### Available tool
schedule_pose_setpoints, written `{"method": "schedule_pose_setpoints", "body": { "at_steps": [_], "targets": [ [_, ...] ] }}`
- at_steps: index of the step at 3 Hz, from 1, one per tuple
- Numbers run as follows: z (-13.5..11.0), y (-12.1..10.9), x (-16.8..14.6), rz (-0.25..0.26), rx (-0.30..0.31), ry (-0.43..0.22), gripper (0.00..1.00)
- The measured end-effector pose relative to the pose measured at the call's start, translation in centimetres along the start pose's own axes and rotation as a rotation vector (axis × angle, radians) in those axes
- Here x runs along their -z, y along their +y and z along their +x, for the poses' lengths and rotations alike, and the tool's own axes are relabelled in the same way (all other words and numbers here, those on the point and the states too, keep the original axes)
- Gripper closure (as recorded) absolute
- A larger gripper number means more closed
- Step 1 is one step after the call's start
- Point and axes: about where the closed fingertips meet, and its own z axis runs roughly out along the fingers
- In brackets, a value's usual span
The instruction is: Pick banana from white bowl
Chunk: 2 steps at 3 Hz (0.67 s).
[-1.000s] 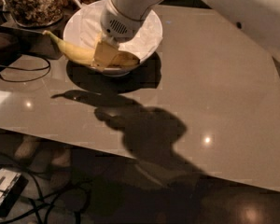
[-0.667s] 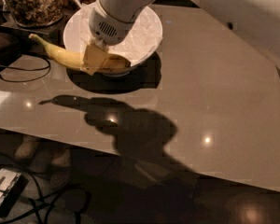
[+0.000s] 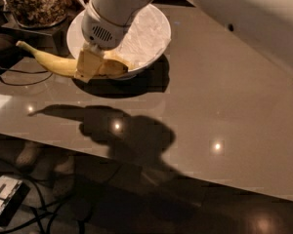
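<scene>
The banana (image 3: 56, 64) is ripe yellow, with its thin stem pointing left past the rim of the white bowl (image 3: 149, 35). My gripper (image 3: 94, 65) is shut on the banana near its middle and holds it lifted over the bowl's front-left rim. The banana's blunt right end (image 3: 118, 68) still overlaps the bowl in this view. The bowl is wide, white and lined with crumpled white paper. My white arm comes down from the top and hides the bowl's left part.
A glass jar of nuts (image 3: 33, 4) stands at the back left. Dark cables (image 3: 10, 77) lie at the table's left edge. The grey glossy table (image 3: 219, 101) ends at a front edge, with floor, cables and a device (image 3: 5, 199) below.
My gripper has shifted left with the banana in it. The banana's stem now reaches further left beyond the bowl's rim.
</scene>
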Motion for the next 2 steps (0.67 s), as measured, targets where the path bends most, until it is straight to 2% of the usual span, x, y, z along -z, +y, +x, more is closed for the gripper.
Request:
{"method": "schedule_pose_setpoints", "body": {
  "at_steps": [1, 2],
  "targets": [
    [-1.69, 1.79, -0.86, -0.043, 0.05, -0.004, 1.0],
    [-1.72, 1.81, -0.87, -0.043, 0.051, -0.004, 1.0]
  ]
}}
